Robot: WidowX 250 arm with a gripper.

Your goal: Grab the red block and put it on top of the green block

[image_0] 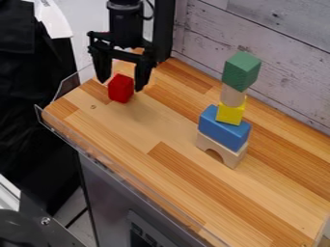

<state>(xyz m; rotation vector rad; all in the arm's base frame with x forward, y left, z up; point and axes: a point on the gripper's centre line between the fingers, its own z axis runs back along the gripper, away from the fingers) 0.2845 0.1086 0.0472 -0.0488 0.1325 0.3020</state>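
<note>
Gripper at eleven o'clock, fingers spread; red block seen between them, on wooden tabletop. Green block toward two o'clock, atop pale cylinder, yellow block, blue block, arch.

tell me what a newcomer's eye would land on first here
Probably the block tower right of centre: a green block tops a wooden cylinder, a yellow block, a blue block and a wooden arch. Next, the red block at upper left, beneath the black gripper's open fingers.
</note>
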